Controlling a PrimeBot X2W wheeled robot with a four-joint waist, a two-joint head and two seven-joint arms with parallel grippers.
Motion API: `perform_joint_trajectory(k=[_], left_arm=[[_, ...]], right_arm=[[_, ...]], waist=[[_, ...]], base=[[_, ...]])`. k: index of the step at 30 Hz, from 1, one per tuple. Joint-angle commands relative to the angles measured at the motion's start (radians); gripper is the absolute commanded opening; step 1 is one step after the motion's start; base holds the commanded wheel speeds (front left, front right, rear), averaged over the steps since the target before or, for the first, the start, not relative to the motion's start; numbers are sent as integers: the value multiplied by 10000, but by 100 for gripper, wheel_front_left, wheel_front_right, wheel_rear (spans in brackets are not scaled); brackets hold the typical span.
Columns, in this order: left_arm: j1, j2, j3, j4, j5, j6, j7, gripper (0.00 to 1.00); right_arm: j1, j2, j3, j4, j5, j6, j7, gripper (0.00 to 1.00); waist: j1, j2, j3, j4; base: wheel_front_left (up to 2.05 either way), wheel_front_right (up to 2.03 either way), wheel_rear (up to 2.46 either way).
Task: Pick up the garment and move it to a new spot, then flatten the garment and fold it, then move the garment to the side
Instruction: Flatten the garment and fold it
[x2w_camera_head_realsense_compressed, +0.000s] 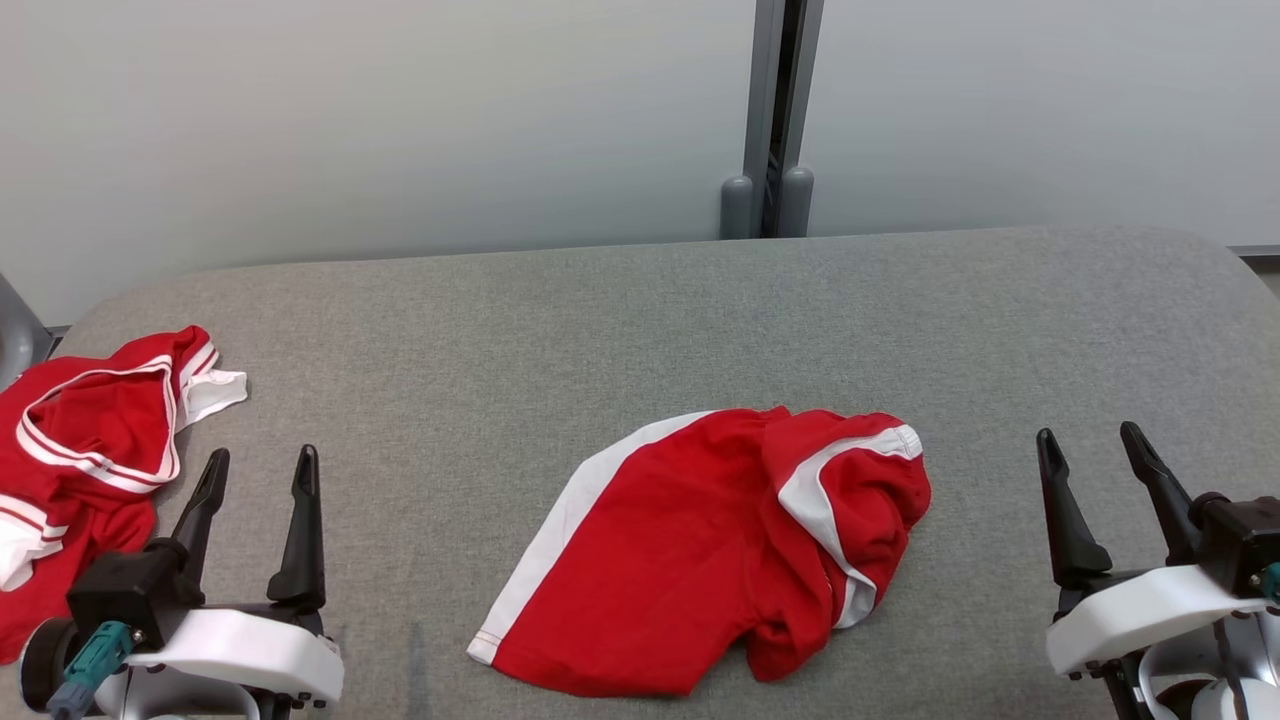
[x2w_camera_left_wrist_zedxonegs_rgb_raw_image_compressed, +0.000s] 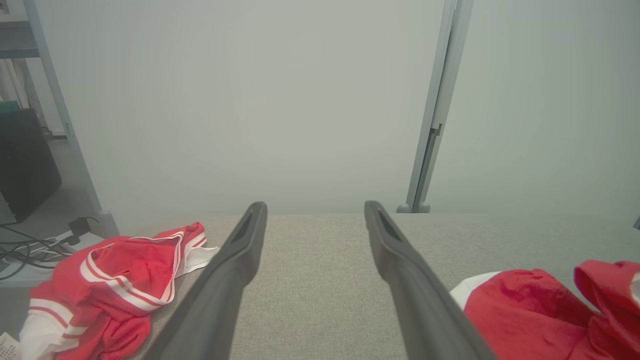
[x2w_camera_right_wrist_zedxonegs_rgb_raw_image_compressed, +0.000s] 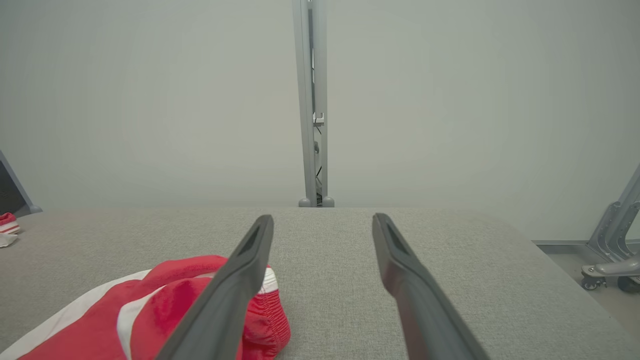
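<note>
On the grey counter (x2w_camera_head_realsense_compressed: 640, 300), crumpled red shorts (x2w_camera_head_realsense_compressed: 700, 560) await pickup between my open left hand (x2w_camera_head_realsense_compressed: 262, 453) and open right hand (x2w_camera_head_realsense_compressed: 1088, 432); next, I'd pinch an edge.

Pale grey wall panels (x2w_camera_head_realsense_compressed: 350, 120) are standing behind the rounded grey fabric-covered table (x2w_camera_head_realsense_compressed: 640, 320), a grey metal post (x2w_camera_head_realsense_compressed: 775, 100) splitting them, soft light falling evenly.

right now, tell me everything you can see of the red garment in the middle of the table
The red garment looks like soft knit sportswear with white side stripes. Its left part lies flat; its right part is bunched and folded over. It rests on the grey fabric table, apart from the left pincer and right pincer.
</note>
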Motion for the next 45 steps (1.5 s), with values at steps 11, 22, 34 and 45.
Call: perform_joint_trajectory(k=[11,22,34,45], left_arm=[[-54,-7,-119,-56,9,101,26,100],[-266,-146,-684,-287,40,-96,443,100],[-978,-1040,-3095,6,216,-1485,1774,100],[-1987,-2006,-4963,822,5,-3067,3152,100]], right_arm=[[-20,-44,21,2,-4,1,36,100],[-73,-45,111,27,29,1,78,100],[-260,-43,240,-91,93,1,25,100],[-807,-43,423,43,183,1,-202,100]], waist=[[0,0,6,21],[0,0,26,-2],[0,0,689,-337],[0,0,1797,-926]], base=[[0,0,0],[0,0,0],[0,0,0],[0,0,0]])
